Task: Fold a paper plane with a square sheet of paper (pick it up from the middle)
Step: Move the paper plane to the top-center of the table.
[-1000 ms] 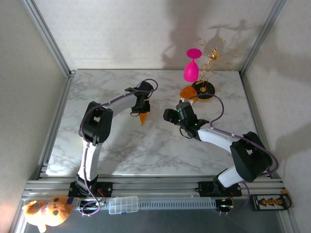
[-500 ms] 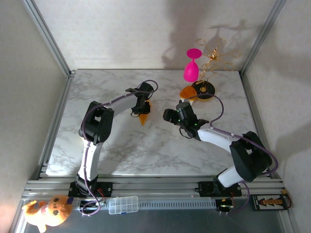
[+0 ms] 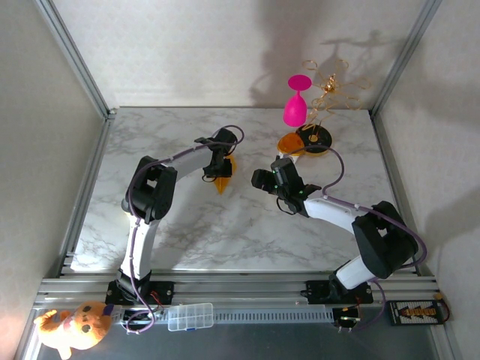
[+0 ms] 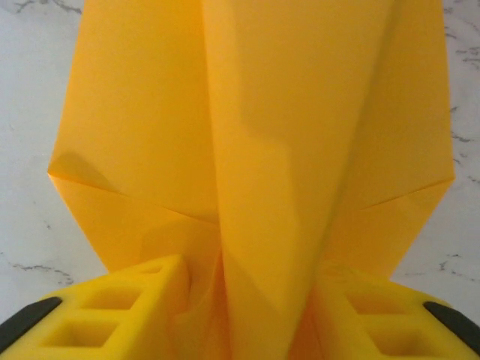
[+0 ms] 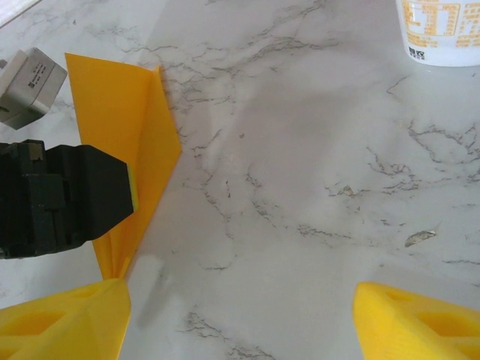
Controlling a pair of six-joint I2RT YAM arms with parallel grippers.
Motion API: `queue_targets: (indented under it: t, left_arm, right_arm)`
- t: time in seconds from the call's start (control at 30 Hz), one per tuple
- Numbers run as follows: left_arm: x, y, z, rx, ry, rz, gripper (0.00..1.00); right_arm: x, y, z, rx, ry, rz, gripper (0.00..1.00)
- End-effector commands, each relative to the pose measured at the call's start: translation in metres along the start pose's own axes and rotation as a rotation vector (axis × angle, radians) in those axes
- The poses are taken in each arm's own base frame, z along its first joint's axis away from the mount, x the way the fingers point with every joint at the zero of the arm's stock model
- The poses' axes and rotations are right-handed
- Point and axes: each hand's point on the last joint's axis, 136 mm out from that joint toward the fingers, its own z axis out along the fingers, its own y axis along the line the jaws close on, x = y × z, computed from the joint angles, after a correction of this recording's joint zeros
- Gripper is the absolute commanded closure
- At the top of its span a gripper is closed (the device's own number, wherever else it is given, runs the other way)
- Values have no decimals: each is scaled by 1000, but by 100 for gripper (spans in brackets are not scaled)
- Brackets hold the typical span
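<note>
The paper plane point(image 3: 223, 180) is a creased yellow-orange dart lying on the marble, left of centre. My left gripper point(image 3: 218, 169) is over its middle. In the left wrist view the plane's raised middle fold point(image 4: 285, 150) stands between my yellow fingers point(image 4: 142, 300), which are apart, and the wings spread flat to both sides. My left gripper point(image 4: 251, 300) is open around that fold. My right gripper point(image 3: 264, 178) hovers just right of the plane, open, with bare marble between its fingertips point(image 5: 67, 319). The right wrist view shows the plane point(image 5: 127, 120) at the left, behind the left gripper's black body point(image 5: 60, 199).
A white cup point(image 5: 442, 30) stands at the back right beside an orange-and-black disc point(image 3: 313, 137), a pink goblet point(image 3: 295, 105) and a gold wire ornament point(image 3: 330, 86). Metal frame rails point(image 3: 90, 187) border the table. A plush toy point(image 3: 71, 326) and a plastic box point(image 3: 190, 316) lie by the bases.
My left gripper's jaws have widened around the plane's middle fold, and the paper has sprung wider, one wing now showing behind the gripper. The right arm has hardly moved.
</note>
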Motion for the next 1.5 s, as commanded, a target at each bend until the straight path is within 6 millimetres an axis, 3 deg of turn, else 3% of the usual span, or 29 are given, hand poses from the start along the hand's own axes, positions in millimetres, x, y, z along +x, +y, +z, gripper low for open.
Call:
queue_targets:
  t: [0.0, 0.37, 0.73, 1.0, 1.27, 1.47]
  left_arm:
    - [15, 18, 18, -73, 44, -3, 54]
    - [13, 22, 25, -93, 30, -5, 48]
    - [-43, 6, 33, -31, -81, -44, 52]
    - [-68, -2, 45, -24, -112, -38, 52]
    - [-97, -18, 5, 37, -183, -57, 47]
    - [-107, -20, -16, 49, -215, -69, 46]
  right_arm:
    - [-4, 4, 3, -13, 0, 22, 22]
    - [-3, 2, 3, -9, 2, 22, 22]
    - [-28, -14, -13, 41, -77, 31, 21]
    - [-25, -19, -12, 46, -62, 46, 21]
    - [-26, -16, -12, 32, -62, 50, 21]
    - [-24, -15, -10, 24, -53, 56, 21]
